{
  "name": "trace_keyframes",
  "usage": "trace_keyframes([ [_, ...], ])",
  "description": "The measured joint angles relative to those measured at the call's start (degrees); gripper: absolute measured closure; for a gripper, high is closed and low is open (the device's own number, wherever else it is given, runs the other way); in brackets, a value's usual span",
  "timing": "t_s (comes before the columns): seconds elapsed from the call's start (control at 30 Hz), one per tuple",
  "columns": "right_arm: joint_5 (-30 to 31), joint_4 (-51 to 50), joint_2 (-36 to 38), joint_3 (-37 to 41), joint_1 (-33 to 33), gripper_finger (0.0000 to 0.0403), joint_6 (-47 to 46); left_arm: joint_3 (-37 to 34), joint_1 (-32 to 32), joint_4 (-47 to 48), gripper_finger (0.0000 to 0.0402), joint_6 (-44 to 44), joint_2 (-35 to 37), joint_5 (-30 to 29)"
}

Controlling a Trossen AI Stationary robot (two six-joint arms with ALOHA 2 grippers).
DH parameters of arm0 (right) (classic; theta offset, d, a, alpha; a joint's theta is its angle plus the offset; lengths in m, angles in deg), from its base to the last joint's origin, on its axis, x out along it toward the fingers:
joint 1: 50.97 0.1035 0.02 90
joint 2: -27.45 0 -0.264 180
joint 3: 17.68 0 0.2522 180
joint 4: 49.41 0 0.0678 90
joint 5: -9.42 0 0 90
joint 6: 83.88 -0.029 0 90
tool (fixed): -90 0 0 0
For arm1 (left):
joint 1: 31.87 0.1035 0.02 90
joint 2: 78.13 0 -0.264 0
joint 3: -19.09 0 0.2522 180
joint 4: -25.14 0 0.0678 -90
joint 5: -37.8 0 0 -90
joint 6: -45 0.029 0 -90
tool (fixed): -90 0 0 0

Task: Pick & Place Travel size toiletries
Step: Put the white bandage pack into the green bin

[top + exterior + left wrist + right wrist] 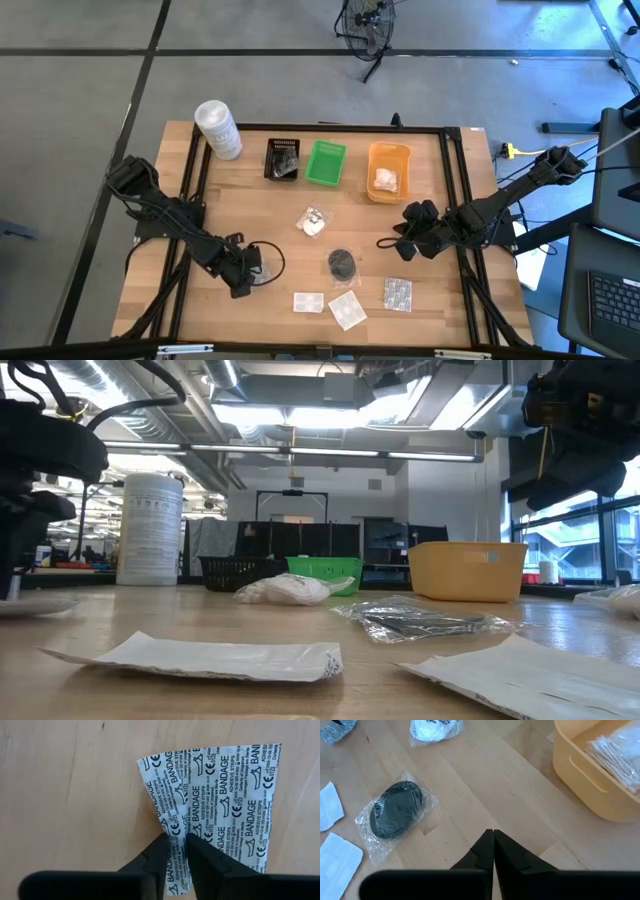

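Your left gripper [176,840] is pinching a bandage packet [215,805] on the desk [250,210].

Its two fingers are nearly together, with the edge of the white packet caught between them. The packet lies flat on the wood at the front left of the desk. I think this is the grab step, so next you need to lift it straight up and carry it to one of the trays at the back: the black tray [283,160], the green tray [325,163] or the orange tray [389,170]. Your right gripper [493,836] is closed and holds nothing. It waits over the desk near the black pad [396,810].
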Motion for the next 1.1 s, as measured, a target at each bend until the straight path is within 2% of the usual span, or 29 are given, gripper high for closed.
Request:
trace_keyframes([
  [0.3,0.02,0.0,0.0,-0.02,0.0,0.0375,-0.21,1.61,-0.57,0.57,0.0368,3.69,0.37,-2.49],
  [0.67,0.0,0.02,0.0,-0.02,0.0,0.0377,-0.2,2.63,0.71,1.26,0.0397,7.79,2.78,-12.11],
  [0.93,0.0,0.2,0.0,-0.02,0.0,0.0399,-0.19,2.71,8.61,0.74,0.0395,13.65,6.33,-23.16],
  [1.1,0.0,0.22,0.0,-0.02,0.0,0.0387,-0.18,2.73,16.14,-2.11,0.0396,20.55,10.47,-27.87],
])
